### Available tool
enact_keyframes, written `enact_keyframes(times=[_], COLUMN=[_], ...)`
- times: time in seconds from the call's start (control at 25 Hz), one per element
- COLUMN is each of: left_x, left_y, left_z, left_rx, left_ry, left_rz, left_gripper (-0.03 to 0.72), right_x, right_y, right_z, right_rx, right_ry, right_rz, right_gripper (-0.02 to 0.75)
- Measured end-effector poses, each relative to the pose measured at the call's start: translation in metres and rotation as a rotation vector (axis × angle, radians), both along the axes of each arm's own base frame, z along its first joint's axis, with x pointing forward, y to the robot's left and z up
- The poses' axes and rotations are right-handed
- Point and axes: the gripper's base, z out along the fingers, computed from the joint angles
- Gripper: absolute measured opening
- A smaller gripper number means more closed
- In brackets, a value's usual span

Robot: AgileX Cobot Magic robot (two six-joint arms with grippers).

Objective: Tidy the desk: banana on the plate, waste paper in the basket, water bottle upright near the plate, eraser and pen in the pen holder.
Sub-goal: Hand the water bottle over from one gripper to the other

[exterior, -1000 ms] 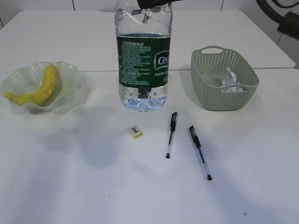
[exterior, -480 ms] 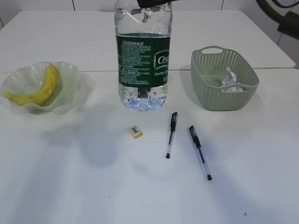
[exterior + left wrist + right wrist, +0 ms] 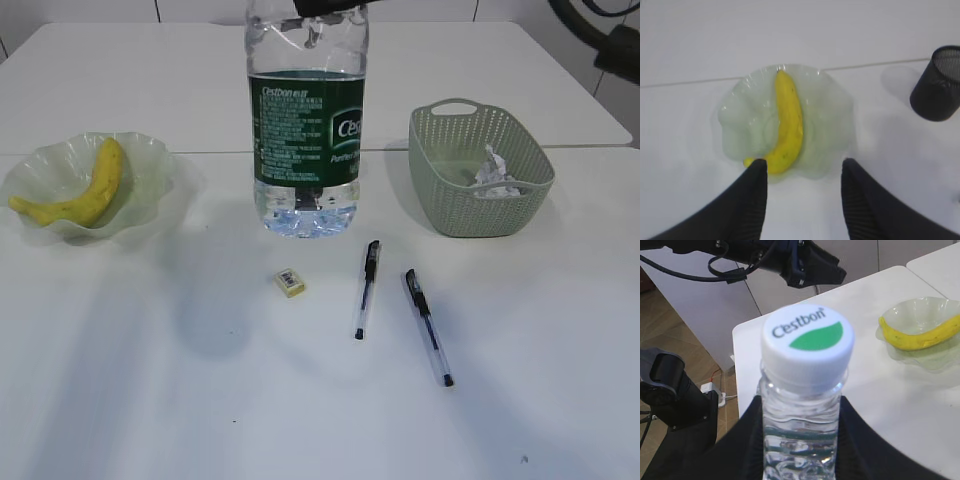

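The water bottle (image 3: 307, 150) hangs upright over mid-table with its base well above the table top, right of the plate. My right gripper (image 3: 800, 412) is shut on the bottle's neck just under the white cap (image 3: 807, 342); in the exterior view only the gripper's tip (image 3: 330, 8) shows at the top edge. The banana (image 3: 788, 122) lies in the clear green plate (image 3: 835, 115). My left gripper (image 3: 804, 167) hovers open above the plate's near rim, with nothing between its jaws. The black mesh pen holder (image 3: 938, 85) stands beside the plate. The eraser (image 3: 289, 282) and two pens (image 3: 366, 288) (image 3: 428, 325) lie on the table.
The green basket (image 3: 470, 215) at the right holds the crumpled waste paper (image 3: 495, 172). A table seam runs behind the plate and bottle. A black arm with cables (image 3: 805, 265) hangs above the table's far edge in the right wrist view.
The shadow on the left of the table reaches no further toward the front edge. The bottle, pens, eraser and banana stay where they were.
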Motion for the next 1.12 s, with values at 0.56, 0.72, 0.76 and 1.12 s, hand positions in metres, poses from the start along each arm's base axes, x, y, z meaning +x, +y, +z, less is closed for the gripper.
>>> enact_keyframes(times=[0.56, 0.72, 0.76, 1.12], left_x=[-0.002, -0.010, -0.012, -0.022], left_y=[-0.013, -0.038, -0.043, -0.076], left_z=[-0.027, -0.036, -0.036, -0.029], left_rx=[-0.023, -0.035, -0.043, -0.197], left_ry=[-0.250, -0.342, -0.358, -0.425], left_rz=[-0.040, -0.142, -0.167, -0.358], left_gripper=[0.340, 0.340, 0.340, 0.340], right_x=[0.001, 0.001, 0.001, 0.003], right_y=[0.000, 0.000, 0.000, 0.000], right_z=[0.000, 0.000, 0.000, 0.001], right_rx=[0.001, 0.001, 0.001, 0.005], right_ry=[-0.003, -0.003, -0.003, -0.012], right_rz=[-0.007, -0.007, -0.007, -0.027], right_gripper=[0.234, 0.233, 0.233, 0.233])
